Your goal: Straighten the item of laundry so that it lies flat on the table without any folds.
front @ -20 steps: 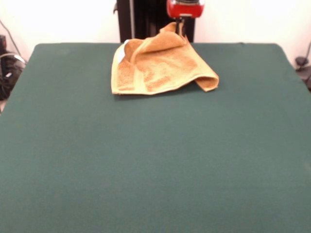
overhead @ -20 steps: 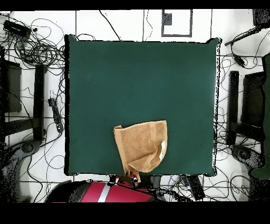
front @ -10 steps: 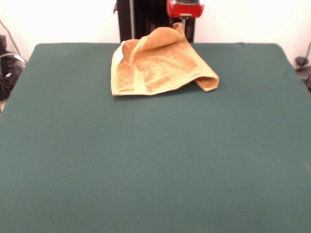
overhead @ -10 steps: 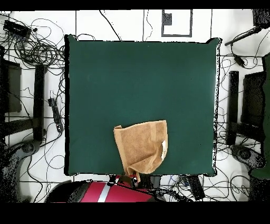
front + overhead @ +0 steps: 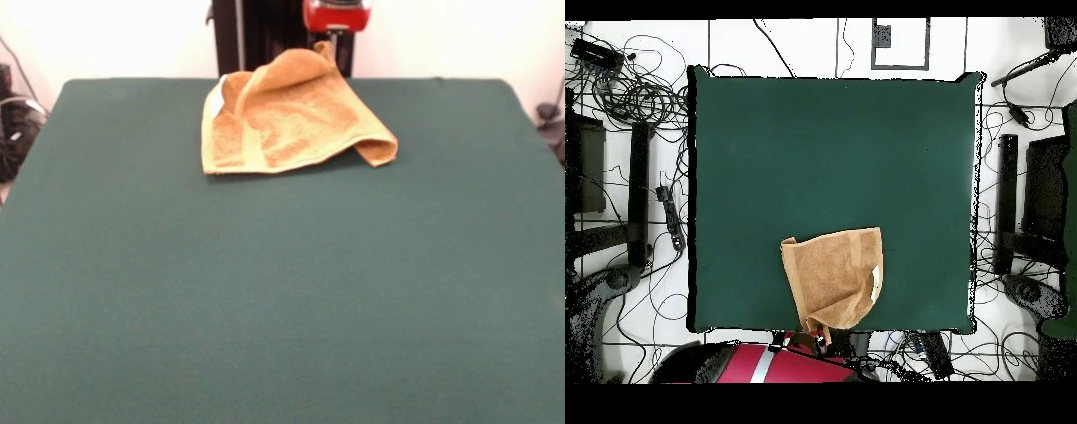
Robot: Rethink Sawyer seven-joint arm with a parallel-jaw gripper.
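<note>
In the front view, going left to right, the dark green surface (image 5: pixel 265 291) fills nearly the whole picture, and the only thing on it is the orange-yellow towel (image 5: pixel 287 124), lying toward twelve o'clock, close to the far edge and a little left of centre. Its left part lies flat, with a woven border band running along the left edge and a small white tag (image 5: pixel 222 81) peeking out at the upper left corner. A layer is folded over on top, so the towel is not spread out. To the right the cloth rises into a hump whose peak reaches up to the red end effector (image 5: pixel 334 40) at the top edge. At the towel's right end, about three o'clock on it, a corner is curled under. The towel's raised tip meets the end effector, but whether it is clamped on the cloth or released cannot be told from here.

In the overhead view the towel (image 5: pixel 831 277) sits toward six o'clock on the surface (image 5: pixel 825 150), near the bottom edge, with the white tag (image 5: pixel 875 281) on its right side. Its lower tip runs off toward the red arm (image 5: pixel 765 362) below the edge.

No brand, label text or other writing can be read anywhere.
</note>
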